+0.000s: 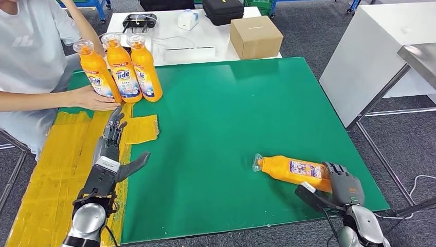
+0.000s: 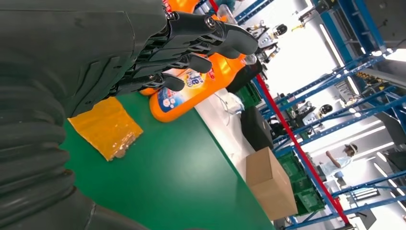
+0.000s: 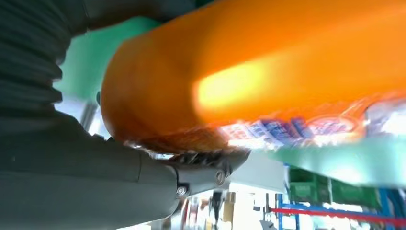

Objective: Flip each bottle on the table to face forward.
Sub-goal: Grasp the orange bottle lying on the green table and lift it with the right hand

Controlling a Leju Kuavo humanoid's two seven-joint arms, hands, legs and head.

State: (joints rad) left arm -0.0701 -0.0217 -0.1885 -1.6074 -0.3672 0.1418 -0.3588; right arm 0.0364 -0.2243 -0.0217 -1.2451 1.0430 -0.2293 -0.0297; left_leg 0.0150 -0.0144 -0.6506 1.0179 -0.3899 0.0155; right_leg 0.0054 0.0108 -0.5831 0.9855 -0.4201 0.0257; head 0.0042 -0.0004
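An orange Tide bottle (image 1: 288, 169) lies on its side on the green mat (image 1: 231, 113) near the front right, cap pointing left. My right hand (image 1: 343, 186) grips its base end; in the right wrist view the bottle (image 3: 268, 72) lies against the palm with fingers (image 3: 201, 172) curled under it. Three more orange bottles (image 1: 123, 69) stand upright in a row at the back left, labels facing me. My left hand (image 1: 112, 149) hovers open over the yellow tape, fingers (image 2: 191, 43) stretched toward the nearest upright bottle (image 2: 191, 91) without touching it.
A person sits at the left, one hand (image 1: 95, 99) resting against the upright bottles. Yellow tape (image 1: 61, 170) covers the table's left strip. Behind the mat are a cardboard box (image 1: 255, 37) and small devices on a white table. A white cabinet (image 1: 370, 56) stands at the right.
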